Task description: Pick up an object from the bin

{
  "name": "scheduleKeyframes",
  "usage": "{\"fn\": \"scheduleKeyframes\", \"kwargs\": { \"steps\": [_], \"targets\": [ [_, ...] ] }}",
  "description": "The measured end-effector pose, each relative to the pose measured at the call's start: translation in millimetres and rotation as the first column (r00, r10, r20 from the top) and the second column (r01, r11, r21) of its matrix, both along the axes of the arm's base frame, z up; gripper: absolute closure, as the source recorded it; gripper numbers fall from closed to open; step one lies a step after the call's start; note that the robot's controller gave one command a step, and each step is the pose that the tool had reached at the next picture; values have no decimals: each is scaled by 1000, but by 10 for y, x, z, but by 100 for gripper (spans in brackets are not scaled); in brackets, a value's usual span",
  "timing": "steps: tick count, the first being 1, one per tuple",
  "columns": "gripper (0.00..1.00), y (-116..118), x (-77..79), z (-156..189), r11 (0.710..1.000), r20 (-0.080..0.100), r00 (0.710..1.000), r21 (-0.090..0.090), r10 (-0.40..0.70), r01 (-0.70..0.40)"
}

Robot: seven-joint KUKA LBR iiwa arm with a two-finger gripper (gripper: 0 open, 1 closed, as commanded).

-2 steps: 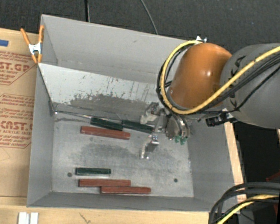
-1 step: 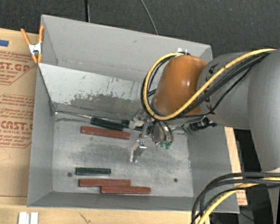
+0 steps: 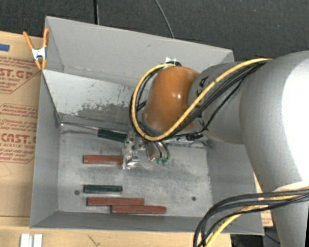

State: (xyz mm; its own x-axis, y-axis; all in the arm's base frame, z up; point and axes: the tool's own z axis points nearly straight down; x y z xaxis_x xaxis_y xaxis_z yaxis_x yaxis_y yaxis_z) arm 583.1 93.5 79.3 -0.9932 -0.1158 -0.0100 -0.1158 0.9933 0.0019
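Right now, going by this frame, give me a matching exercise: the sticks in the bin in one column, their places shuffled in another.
1 upper green stick
2 lower green stick
3 lone brown stick
4 brown pair

A lowest in the view, side by side
B one end at the hand
C by the back wall
D just above the brown pair

Pairs: 1-C, 2-D, 3-B, 4-A
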Motion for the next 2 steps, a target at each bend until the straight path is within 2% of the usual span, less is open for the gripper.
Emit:
{"fn": "scheduleKeyframes", "kwargs": {
  "steps": [1, 2],
  "targets": [
    [100, 0, 0, 0, 1000, 0, 1000, 0, 0, 0],
    [100, 250, -53, 1443, 1000, -6, 1000, -1, -29, 29]
  ]
}}
